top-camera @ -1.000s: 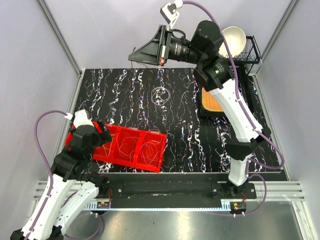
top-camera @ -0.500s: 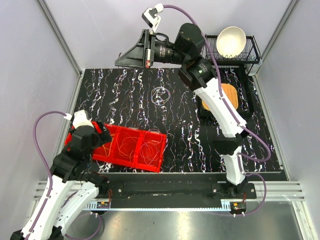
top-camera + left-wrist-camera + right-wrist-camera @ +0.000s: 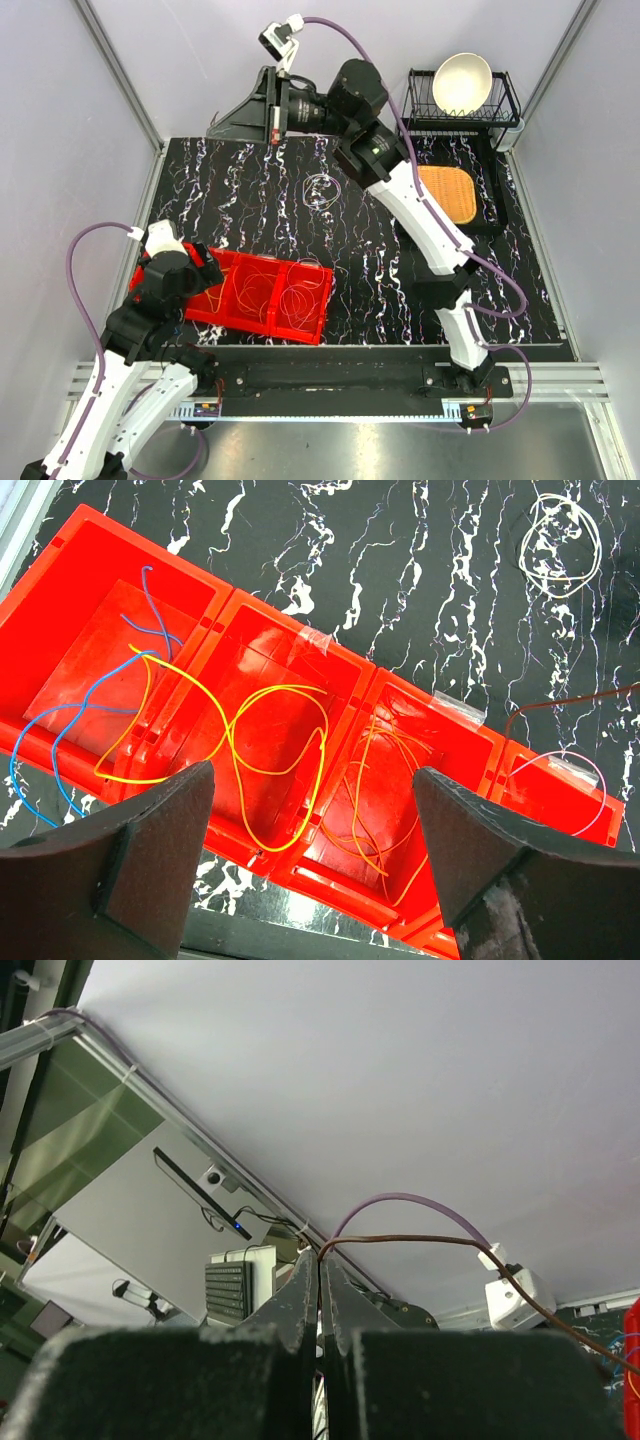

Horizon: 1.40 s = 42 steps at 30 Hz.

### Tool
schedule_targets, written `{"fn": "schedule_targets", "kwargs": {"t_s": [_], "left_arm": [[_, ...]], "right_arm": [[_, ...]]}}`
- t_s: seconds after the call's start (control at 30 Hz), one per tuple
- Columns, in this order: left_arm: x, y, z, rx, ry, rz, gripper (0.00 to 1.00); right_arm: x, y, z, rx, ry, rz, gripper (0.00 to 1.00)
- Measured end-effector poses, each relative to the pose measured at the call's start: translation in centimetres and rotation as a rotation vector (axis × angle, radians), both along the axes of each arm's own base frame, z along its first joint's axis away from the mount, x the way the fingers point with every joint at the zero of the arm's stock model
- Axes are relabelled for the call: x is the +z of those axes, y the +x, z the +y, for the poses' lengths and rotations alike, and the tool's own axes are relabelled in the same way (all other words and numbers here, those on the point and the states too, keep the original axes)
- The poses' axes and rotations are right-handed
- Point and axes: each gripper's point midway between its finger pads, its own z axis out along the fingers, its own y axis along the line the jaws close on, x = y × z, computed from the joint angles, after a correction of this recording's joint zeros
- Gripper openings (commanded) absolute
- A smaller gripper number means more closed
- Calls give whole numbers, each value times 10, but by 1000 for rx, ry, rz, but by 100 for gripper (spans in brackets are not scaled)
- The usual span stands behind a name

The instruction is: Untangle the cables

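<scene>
A red bin (image 3: 255, 328) with several compartments sits at the table's front left. In the left wrist view (image 3: 340, 900) it holds a yellow cable (image 3: 240, 730), orange cables (image 3: 385, 780), a blue cable (image 3: 60, 730) and a pale pink loop (image 3: 560, 770). A white cable loop (image 3: 322, 188) lies on the table beyond the bin and also shows in the left wrist view (image 3: 562, 545). My left gripper (image 3: 207, 271) is open and empty above the bin (image 3: 312, 770). My right gripper (image 3: 215, 130) is raised at the back left, shut (image 3: 320, 1255) on a thin brown cable (image 3: 420, 1240) that trails toward the bin (image 3: 565, 702).
A black wire rack with a white bowl (image 3: 465, 80) stands at the back right. An orange mat (image 3: 447, 193) lies on a dark tray in front of it. Grey walls and metal frame rails enclose the black marbled table (image 3: 380, 290).
My right arm has swung left along the back wall with its shut gripper held high. The orange mat is now uncovered. My left arm has not moved.
</scene>
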Motion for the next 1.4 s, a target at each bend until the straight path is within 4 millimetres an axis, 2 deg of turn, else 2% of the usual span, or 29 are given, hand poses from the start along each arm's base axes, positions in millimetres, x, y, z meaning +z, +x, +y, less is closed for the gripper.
{"fn": "schedule_targets", "kwargs": {"t_s": [0.13, 0.37, 0.5, 0.67, 0.83, 1.0, 1.27, 1.33, 1.4], "left_arm": [[0, 0, 0, 0, 0, 0, 84], [1, -1, 0, 0, -3, -7, 84], [1, -1, 0, 0, -3, -7, 84], [2, -1, 0, 0, -4, -10, 84], [3, -2, 1, 2, -6, -18, 84], [3, -2, 1, 2, -6, -18, 84], [3, -2, 1, 2, -6, -17, 84], [3, -2, 1, 3, -6, -18, 84], [3, -1, 2, 5, -6, -18, 84]], "right_arm": [[-4, -6, 10, 20, 11, -13, 0], [-23, 6, 25, 16, -6, -12, 0], [-25, 11, 30, 11, 27, -51, 0], [-18, 12, 30, 0, 98, -132, 0], [1, 9, 24, -29, 191, -229, 0], [4, 12, 24, -51, 228, -265, 0], [-14, 21, 35, -46, 206, -247, 0], [-29, 26, 42, -43, 184, -226, 0], [-52, 34, 51, -41, 138, -187, 0]]}}
